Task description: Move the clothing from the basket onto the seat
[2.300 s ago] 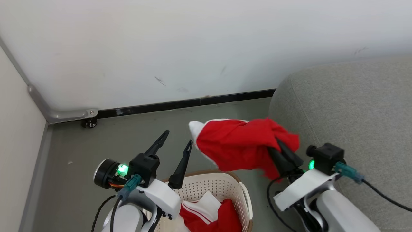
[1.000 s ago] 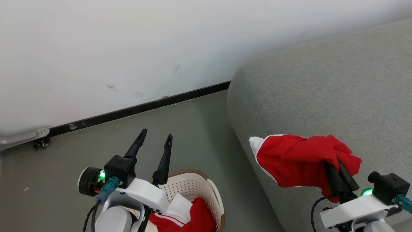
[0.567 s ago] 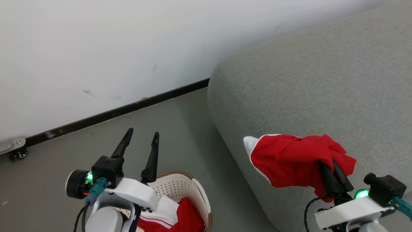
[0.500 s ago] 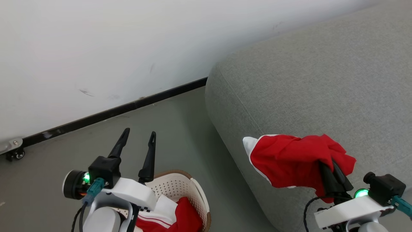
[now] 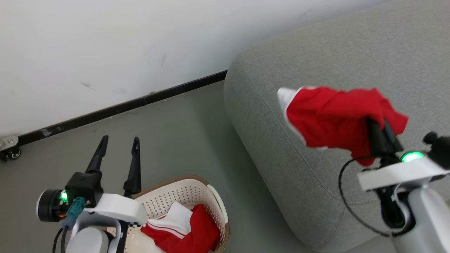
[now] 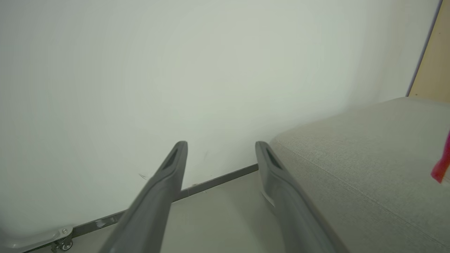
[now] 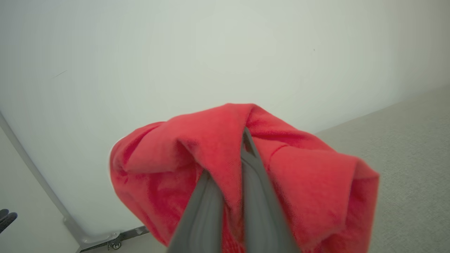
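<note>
Right claw (image 5: 378, 130) is clenched on a bunched red fabric garment (image 5: 334, 116), up over the near edge of the big light grey sofa seat (image 5: 351, 45). If it lets go here, the garment might slide off onto the floor (image 5: 182, 133). Left claw (image 5: 119, 138) is spread and empty, by the cream perforated basket (image 5: 218, 207).

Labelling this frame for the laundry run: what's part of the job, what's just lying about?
Job: red garment pinched in the right gripper over the seat; red and white clothing in the basket; left gripper, open and empty.
Lying about: wall, floor, black skirting, caster.
</note>
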Available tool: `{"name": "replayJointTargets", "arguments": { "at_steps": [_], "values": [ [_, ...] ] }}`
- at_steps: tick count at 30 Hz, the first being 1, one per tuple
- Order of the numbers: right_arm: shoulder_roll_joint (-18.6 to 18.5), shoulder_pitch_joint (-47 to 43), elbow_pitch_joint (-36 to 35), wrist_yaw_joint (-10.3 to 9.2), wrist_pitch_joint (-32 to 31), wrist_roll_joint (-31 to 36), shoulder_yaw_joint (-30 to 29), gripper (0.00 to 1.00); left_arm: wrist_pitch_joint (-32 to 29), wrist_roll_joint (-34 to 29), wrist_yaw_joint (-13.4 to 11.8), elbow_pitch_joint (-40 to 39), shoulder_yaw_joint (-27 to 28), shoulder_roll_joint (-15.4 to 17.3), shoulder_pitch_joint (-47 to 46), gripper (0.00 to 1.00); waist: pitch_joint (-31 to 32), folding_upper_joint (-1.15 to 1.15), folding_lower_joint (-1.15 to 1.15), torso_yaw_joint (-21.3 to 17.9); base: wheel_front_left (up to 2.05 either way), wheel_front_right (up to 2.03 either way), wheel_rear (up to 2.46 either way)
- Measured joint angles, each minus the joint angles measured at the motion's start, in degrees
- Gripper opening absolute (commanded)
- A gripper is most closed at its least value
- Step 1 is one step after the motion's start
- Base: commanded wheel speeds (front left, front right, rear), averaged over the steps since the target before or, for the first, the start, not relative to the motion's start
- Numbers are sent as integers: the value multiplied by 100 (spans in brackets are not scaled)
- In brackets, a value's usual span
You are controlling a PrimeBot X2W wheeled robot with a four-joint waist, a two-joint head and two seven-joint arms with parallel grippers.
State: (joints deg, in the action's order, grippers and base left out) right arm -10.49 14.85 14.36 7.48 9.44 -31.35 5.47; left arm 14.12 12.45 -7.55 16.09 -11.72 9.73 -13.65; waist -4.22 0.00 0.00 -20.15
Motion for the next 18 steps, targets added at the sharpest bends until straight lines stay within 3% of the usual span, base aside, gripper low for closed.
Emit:
{"name": "replayJointTargets", "arguments": {
  "at_steps": [18],
  "values": [
    [-907, 1747, 1193, 0, -525, -46, -1066, 0, 1, -186, -102, -597, 103, 312, 179, 100, -401, 0, 0, 418, 0, 0, 0]
  ]
}}
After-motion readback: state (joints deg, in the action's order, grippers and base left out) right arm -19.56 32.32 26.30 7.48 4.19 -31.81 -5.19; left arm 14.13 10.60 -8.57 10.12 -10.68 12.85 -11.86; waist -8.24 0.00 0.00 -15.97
